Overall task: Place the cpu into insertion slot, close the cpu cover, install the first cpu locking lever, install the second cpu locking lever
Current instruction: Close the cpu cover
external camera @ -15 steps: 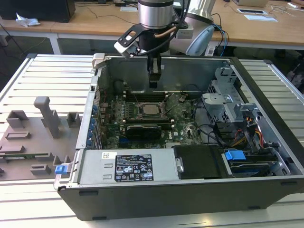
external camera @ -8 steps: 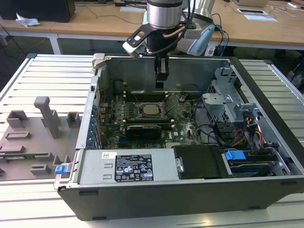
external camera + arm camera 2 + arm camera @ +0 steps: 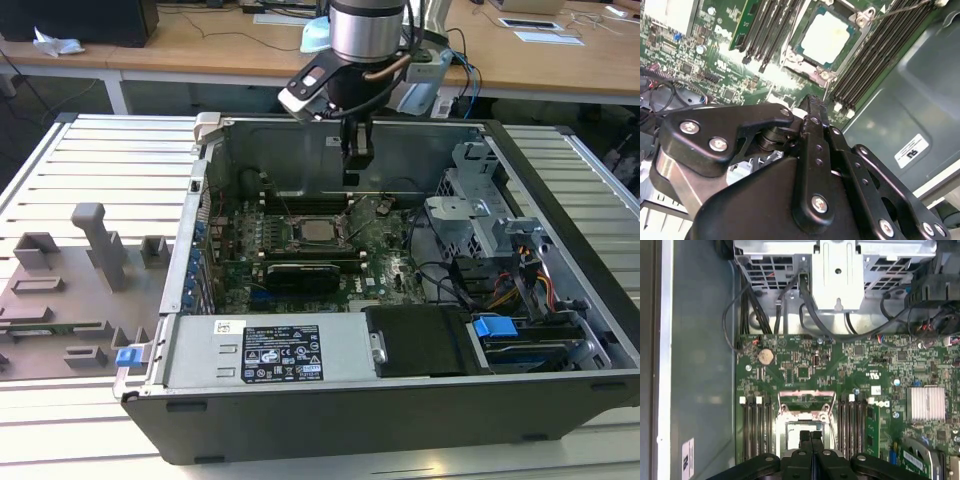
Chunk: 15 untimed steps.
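The cpu [image 3: 318,232] [image 3: 825,37], with its pale silvery top, lies flat in the insertion slot [image 3: 318,247] on the green motherboard [image 3: 390,270]. In the first wrist view the cpu [image 3: 799,426] shows just past my fingertips. The cpu cover [image 3: 806,394], a thin metal frame, looks raised at the socket's far edge, with green board seen through its window. My gripper [image 3: 352,178] [image 3: 812,102] [image 3: 811,436] hangs above the board, up beside the socket and clear of it. It is shut, with nothing between its fingers.
Long black memory slots [image 3: 755,425] flank the socket. A black graphics card [image 3: 300,272] lies near the case front. The case wall [image 3: 300,150], drive cage [image 3: 470,215] and cables [image 3: 790,315] hem in the board. A grey fixture plate [image 3: 70,290] sits at the exterior view's left.
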Motion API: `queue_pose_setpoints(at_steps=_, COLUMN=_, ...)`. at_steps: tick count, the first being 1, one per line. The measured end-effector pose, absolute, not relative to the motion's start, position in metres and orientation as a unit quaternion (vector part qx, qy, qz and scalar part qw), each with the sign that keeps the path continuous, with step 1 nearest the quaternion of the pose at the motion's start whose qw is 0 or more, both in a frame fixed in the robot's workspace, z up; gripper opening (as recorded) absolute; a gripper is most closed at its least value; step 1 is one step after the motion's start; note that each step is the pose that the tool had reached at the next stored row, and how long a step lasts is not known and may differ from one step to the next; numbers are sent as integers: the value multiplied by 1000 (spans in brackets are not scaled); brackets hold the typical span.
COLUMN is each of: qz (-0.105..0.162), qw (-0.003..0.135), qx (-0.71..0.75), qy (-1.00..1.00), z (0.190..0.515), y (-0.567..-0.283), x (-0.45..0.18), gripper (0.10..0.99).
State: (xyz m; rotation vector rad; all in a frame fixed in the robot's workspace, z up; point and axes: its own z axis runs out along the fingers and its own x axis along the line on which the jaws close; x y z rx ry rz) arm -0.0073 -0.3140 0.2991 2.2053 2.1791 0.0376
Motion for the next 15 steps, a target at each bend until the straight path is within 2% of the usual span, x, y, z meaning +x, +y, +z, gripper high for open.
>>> queue_pose_setpoints(at_steps=15, qz=11, qw=20, qx=711, qy=703, z=299, y=-314, x=36, gripper=106)
